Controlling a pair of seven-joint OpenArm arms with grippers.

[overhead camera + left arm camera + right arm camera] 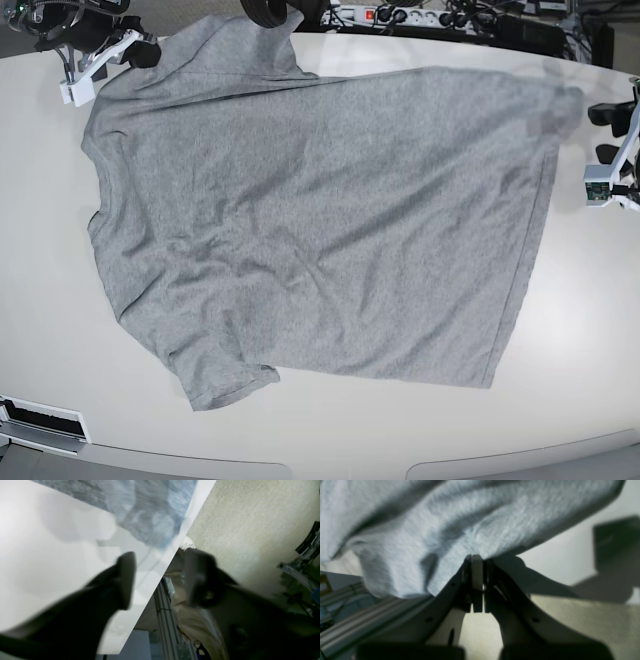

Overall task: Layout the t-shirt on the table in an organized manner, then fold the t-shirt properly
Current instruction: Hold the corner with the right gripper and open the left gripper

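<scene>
With the t-shirt [320,220] spread plain-side up across the table [580,330], our right gripper [477,560] pinching its upper-left sleeve edge and our left gripper [160,577] spread empty at the right edge, we should tug gently outward, smoothing wrinkles.

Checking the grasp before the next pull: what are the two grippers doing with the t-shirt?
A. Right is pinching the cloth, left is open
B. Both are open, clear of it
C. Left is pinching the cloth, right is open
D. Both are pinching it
A: the right gripper is shut on the t-shirt, while the left gripper stands open over the table edge, holding nothing.
</scene>
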